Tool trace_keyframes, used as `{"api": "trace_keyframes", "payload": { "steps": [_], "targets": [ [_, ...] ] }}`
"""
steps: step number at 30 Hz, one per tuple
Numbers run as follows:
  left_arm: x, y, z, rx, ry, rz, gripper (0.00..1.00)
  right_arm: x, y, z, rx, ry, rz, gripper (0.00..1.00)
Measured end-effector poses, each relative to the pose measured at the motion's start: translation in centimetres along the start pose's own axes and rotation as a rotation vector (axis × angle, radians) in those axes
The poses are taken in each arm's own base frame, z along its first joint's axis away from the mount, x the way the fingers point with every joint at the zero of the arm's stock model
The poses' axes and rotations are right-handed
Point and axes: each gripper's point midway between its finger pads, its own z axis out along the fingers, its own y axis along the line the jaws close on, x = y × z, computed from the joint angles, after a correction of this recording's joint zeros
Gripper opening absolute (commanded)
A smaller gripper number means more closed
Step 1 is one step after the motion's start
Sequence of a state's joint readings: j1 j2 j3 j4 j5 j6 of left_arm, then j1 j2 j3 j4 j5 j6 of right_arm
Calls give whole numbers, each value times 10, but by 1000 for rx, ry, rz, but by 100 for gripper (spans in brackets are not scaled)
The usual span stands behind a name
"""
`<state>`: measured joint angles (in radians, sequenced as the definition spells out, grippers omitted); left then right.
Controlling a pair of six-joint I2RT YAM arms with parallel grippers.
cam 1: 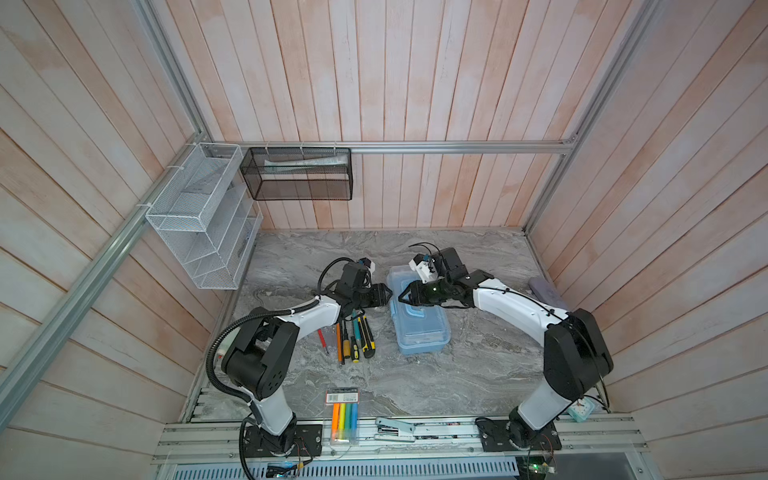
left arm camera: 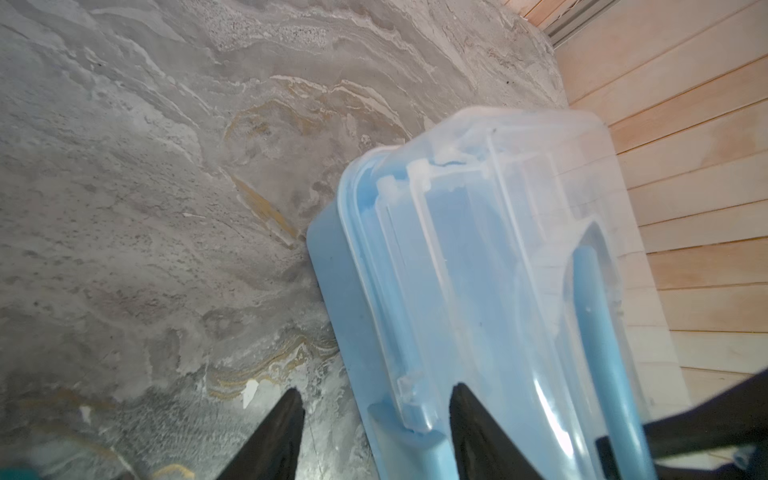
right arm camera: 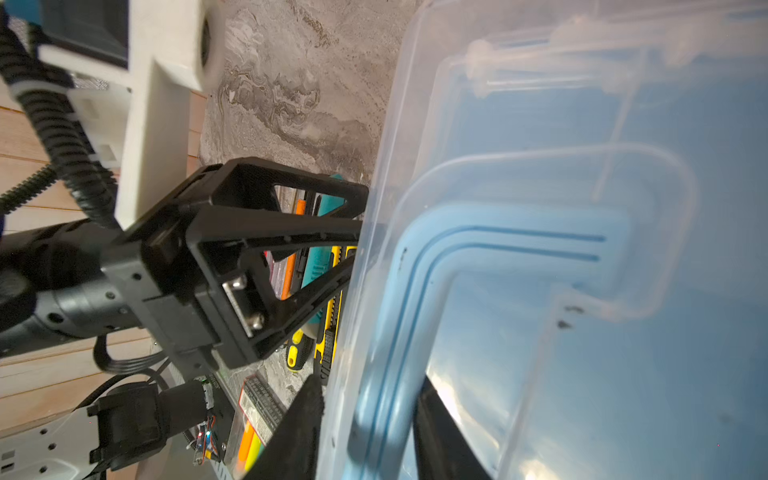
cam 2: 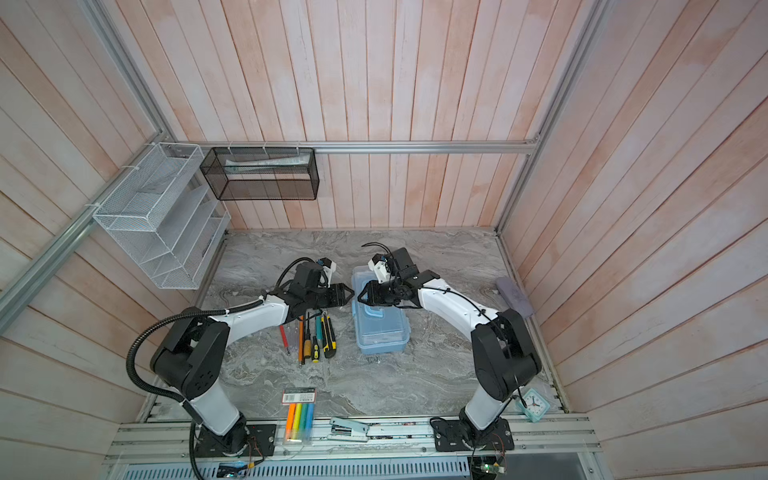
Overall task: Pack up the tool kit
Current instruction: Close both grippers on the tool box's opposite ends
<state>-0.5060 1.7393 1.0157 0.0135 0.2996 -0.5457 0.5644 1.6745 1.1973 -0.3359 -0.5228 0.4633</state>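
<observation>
Both your arms are bent at the elbow with the forearms reaching inward, so the two end effectors point at each other, nearly tip to tip in both top views. The tool kit (cam 1: 422, 330) lies mid-counter (cam 1: 478, 374) with its lid on and its blue handle (right arm camera: 498, 232) folded flat.

Your left end effector (cam 1: 389, 296) sits at the kit's left long side with its fingers apart. In the left wrist view one finger (left arm camera: 282, 432) hangs over bare counter, clear of the box, and the other is over the lid.

Your right end effector (right arm camera: 368, 380) straddles the lid's rim and one end of the handle. Its fingers stand apart, but you cannot tell whether they press on anything.

From above, the right arm hides part of the lid and the left arm covers the upper ends of the hand tools (cam 1: 353, 338) beside the kit. Whatever lies under the clear lid is too hazy to make out.
</observation>
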Motion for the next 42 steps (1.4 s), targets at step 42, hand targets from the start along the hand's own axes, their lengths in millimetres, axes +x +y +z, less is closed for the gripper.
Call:
{"api": "trace_keyframes", "payload": {
  "steps": [42],
  "targets": [
    [-4,-43,-41,230,-51,-19,80,37,6,-61,-484,-63,143,0]
  ]
}}
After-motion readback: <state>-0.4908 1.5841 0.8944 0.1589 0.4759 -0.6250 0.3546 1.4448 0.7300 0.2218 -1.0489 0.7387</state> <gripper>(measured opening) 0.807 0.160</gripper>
